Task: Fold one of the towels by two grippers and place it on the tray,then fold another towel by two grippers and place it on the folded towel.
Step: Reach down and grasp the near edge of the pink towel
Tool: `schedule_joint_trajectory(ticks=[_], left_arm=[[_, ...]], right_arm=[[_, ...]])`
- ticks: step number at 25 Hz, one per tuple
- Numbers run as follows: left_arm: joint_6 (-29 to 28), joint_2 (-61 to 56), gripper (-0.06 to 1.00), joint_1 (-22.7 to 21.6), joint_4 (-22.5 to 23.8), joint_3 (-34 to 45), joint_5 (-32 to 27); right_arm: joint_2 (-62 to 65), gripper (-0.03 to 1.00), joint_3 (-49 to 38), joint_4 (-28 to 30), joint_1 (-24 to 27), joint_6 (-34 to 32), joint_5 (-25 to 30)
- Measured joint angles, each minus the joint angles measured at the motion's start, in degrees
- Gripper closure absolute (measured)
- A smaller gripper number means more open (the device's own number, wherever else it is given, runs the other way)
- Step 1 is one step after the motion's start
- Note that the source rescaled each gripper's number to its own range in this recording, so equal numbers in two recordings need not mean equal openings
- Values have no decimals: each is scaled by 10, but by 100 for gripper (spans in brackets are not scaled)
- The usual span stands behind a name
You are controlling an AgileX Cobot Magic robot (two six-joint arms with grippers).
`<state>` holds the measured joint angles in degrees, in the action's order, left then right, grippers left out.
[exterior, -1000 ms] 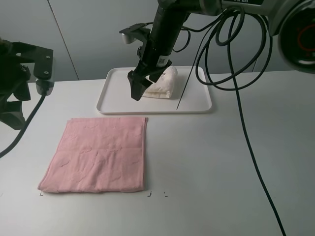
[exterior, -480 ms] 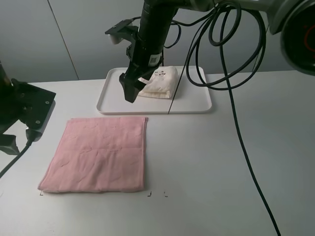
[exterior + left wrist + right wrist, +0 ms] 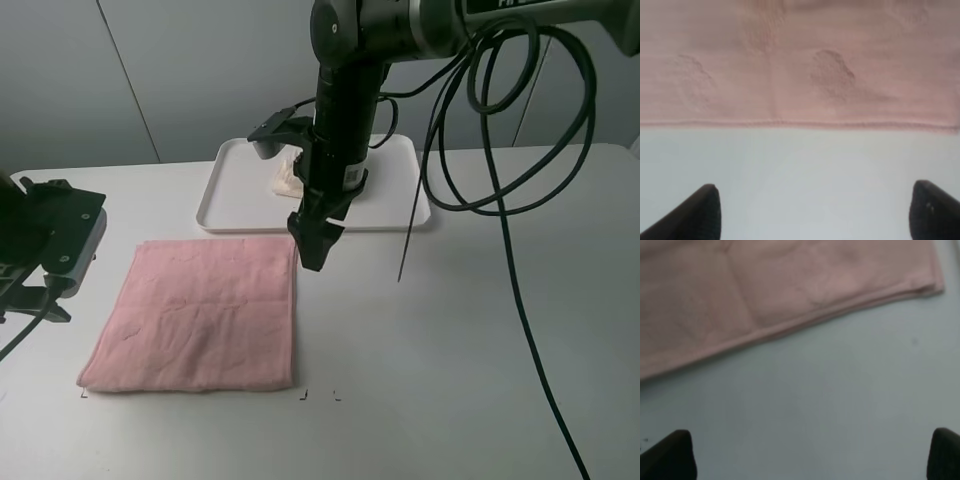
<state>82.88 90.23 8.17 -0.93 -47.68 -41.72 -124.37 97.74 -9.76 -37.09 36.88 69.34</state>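
Observation:
The pale pink towel lies flat and unfolded on the white table, left of centre. The white tray stands behind it. On the tray rests the folded cream-white towel, mostly hidden behind my right arm. My right gripper points down just off the pink towel's far right corner; its wrist view shows it open and empty over bare table beside the pink towel's edge. My left gripper is open and empty, just short of the pink towel's left edge. The left arm sits at the left.
Black cables loop down from the right arm over the table's right half. A thin black cable end hangs by the tray's right front corner. Small dark marks lie near the table's front edge.
My right gripper has left the tray and come forward and down to the pink towel's far right corner. The left arm has dropped and shifted toward the towel's left edge.

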Motion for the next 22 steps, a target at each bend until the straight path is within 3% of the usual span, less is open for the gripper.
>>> schedule_joint_trajectory(ticks=[5, 13, 17, 22], left_arm=[[6, 4, -2, 0, -26, 0, 23], [21, 26, -2, 0, -43, 10, 37], [69, 26, -2, 0, -43, 55, 38], [87, 26, -3, 0, -34, 115, 73]], right_arm=[[18, -3, -47, 0, -24, 18, -19], [18, -3, -79, 28, -111, 28, -29], [18, -3, -80, 31, -132, 12, -30], [19, -3, -85, 32, -142, -5, -30]])
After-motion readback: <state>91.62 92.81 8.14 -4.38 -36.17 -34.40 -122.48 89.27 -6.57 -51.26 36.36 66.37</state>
